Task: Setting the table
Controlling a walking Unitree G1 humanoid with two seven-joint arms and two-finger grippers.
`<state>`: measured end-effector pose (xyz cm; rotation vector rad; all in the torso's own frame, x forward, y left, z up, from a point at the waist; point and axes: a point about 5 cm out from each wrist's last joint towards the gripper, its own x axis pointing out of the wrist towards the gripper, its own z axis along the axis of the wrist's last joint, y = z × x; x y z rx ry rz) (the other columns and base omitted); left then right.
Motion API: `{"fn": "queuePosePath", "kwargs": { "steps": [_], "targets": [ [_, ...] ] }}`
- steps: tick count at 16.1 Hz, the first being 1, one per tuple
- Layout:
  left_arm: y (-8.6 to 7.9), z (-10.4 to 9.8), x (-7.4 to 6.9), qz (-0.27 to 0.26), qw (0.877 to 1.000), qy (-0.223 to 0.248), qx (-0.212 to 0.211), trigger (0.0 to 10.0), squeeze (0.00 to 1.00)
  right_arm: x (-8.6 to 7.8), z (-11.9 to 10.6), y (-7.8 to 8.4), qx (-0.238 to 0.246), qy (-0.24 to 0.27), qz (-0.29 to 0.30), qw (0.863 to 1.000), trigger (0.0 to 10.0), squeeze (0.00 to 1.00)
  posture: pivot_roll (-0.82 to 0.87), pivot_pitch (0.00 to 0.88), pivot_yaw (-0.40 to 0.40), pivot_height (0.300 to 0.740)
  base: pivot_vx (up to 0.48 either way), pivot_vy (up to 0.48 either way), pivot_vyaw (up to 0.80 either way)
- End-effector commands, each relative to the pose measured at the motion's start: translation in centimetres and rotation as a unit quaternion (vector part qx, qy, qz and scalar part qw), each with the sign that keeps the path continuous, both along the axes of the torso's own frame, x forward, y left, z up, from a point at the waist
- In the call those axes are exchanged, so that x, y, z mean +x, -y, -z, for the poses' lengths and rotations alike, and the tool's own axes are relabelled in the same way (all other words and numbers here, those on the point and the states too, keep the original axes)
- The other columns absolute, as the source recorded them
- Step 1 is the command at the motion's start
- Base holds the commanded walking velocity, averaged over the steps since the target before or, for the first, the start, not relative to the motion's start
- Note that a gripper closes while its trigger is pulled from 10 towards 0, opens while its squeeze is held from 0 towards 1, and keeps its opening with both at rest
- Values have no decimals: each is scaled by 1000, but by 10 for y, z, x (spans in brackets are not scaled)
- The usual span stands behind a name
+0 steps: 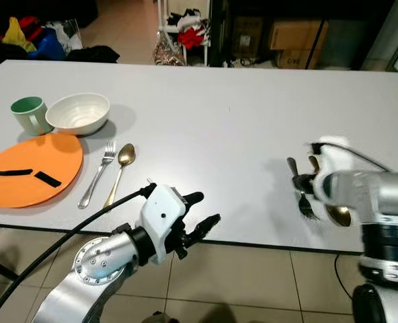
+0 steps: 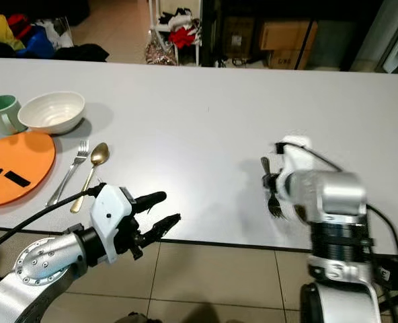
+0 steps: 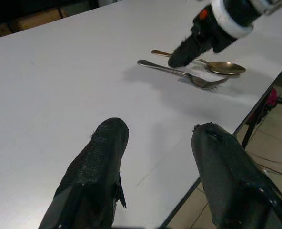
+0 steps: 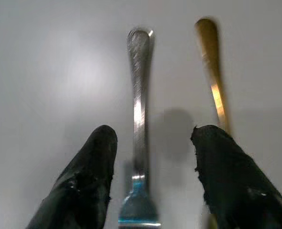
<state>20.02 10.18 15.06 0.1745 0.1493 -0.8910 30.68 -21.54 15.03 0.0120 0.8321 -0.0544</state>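
Note:
At the table's left lies an orange plate (image 1: 31, 168) with a silver fork (image 1: 98, 173) and a gold spoon (image 1: 120, 171) beside it. A second silver fork (image 4: 138, 95) and gold spoon (image 4: 212, 71) lie near the front edge on the right. My right gripper (image 4: 155, 131) stands open just above them, with the fork's handle between its fingers and the spoon just outside one finger. My left gripper (image 1: 199, 219) is open with nothing in it, hovering at the table's front edge left of centre.
A green mug (image 1: 29, 114) and a white bowl (image 1: 78, 112) stand behind the plate. Two black strips lie on the plate. The white table (image 1: 219, 121) is bare across its middle. Beyond the far edge are boxes, a rack and clothes on the floor.

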Motion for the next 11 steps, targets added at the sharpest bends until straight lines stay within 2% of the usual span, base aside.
{"fn": "queuePosePath", "kwargs": {
  "steps": [1,2,3,4,6,7,8,11],
  "targets": [
    [-1,0,1,7,1000,-4,2,10000,0,-7,-17,5,7,16,4,1000,10000,906,-134,0,45,740,0,0,0],
    [-2,-1,2,6,1000,-2,-1,10000,0,-12,-30,8,6,30,5,1000,10000,788,-135,0,49,740,0,0,0],
    [-3,-2,4,3,1000,0,-5,10000,0,-15,-40,10,2,42,4,999,10000,298,-136,0,53,740,0,0,0],
    [-5,-5,5,-5,1000,6,-9,10000,0,-15,-57,7,-3,96,-20,995,10000,0,-141,0,63,740,0,0,0],
    [-12,-9,11,-44,998,30,-15,10000,0,-14,-76,-7,0,197,-80,977,10000,0,-146,0,72,740,0,0,0],
    [-21,-13,16,-99,993,55,-19,10000,0,-19,-78,-29,14,266,-146,953,10000,0,-140,0,78,740,0,0,0],
    [-27,-13,18,-134,989,64,-14,10000,0,-25,-71,-43,25,281,-176,943,10000,0,-135,0,77,740,0,0,0],
    [-43,-12,15,-223,972,74,-7,10000,0,-44,-48,-73,65,279,-207,935,10000,0,-115,0,73,740,0,0,0]
  ]
}}
